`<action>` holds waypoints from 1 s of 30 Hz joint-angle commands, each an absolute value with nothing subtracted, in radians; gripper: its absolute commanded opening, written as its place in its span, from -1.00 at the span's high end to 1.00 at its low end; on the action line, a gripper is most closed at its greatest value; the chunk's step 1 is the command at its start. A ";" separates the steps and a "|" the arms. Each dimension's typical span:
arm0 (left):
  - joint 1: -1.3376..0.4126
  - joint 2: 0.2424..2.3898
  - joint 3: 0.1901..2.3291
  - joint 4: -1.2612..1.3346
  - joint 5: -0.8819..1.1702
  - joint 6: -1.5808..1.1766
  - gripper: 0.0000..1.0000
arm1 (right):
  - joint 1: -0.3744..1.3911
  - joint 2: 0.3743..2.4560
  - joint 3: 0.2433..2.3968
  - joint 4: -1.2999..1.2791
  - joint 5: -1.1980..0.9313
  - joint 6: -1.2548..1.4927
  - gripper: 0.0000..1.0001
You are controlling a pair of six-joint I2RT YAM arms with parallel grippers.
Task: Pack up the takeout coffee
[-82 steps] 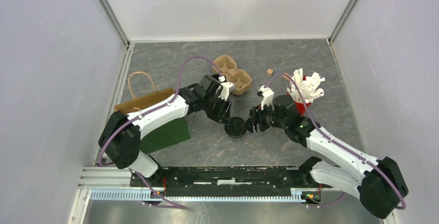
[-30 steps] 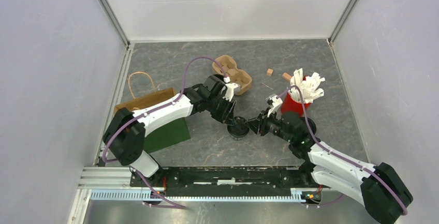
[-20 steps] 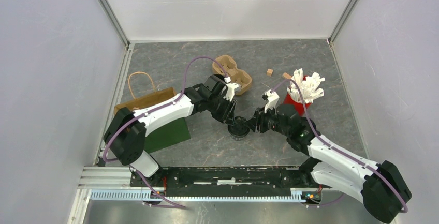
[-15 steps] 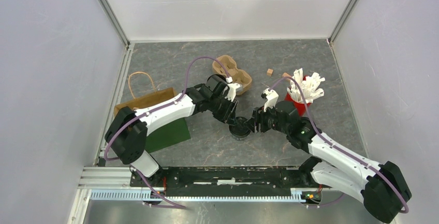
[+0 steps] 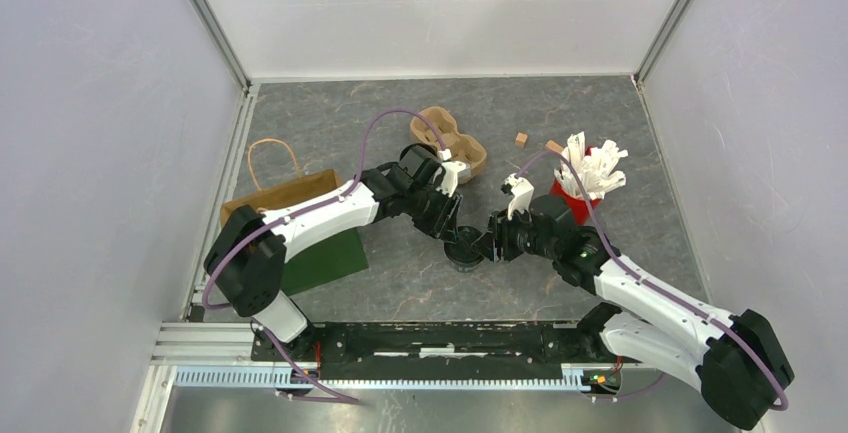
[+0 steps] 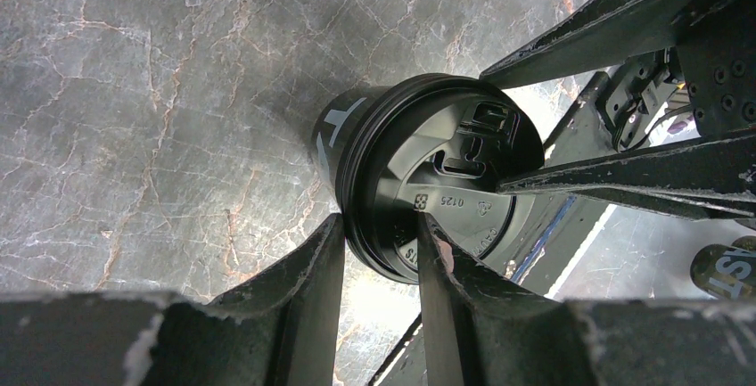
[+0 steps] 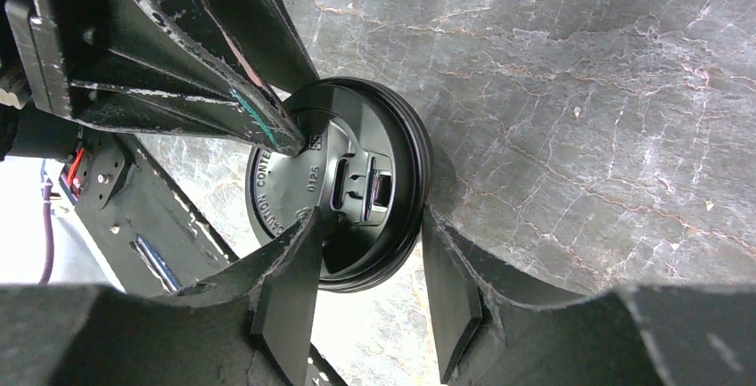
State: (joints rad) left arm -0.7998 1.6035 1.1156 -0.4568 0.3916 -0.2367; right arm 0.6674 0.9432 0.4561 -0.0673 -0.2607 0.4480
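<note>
The takeout coffee (image 5: 463, 250), a small black cup with a black lid, stands upright on the table between both grippers. My left gripper (image 5: 452, 226) comes from the upper left. In the left wrist view it (image 6: 379, 221) pinches the lid's near rim, with one finger outside the rim and one on the lid (image 6: 437, 181). My right gripper (image 5: 489, 243) comes from the right. In the right wrist view it (image 7: 365, 225) straddles the lid's (image 7: 334, 181) rim, one finger over the lid top and one just outside, with a wider gap.
A brown paper bag (image 5: 283, 193) lies on its side at the left with a green sheet (image 5: 322, 261) in front of it. A brown pulp carrier tray (image 5: 450, 143) sits behind the left gripper. A red cup of white sticks (image 5: 585, 178) and two small wooden cubes (image 5: 520, 138) stand at the back right.
The right gripper stayed at the cup's rim and closed partway. The left gripper stayed on the lid, and the cup shifted slightly right.
</note>
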 commanded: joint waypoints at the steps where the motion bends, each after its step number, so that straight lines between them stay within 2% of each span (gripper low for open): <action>1: -0.815 1.667 1.085 -0.555 0.275 -0.240 0.18 | 0.670 0.945 0.414 -0.056 -0.289 0.451 0.03; 21: -0.815 1.709 1.074 -0.566 0.252 -0.225 0.18 | 0.669 0.872 0.069 0.022 -0.203 0.483 0.12; 27: -0.815 1.712 1.086 -0.580 0.257 -0.222 0.18 | 0.670 0.842 0.050 0.003 -0.183 0.453 0.11; 30: -0.815 1.707 1.088 -0.578 0.277 -0.209 0.18 | 0.670 0.816 0.111 -0.023 -0.199 0.447 0.10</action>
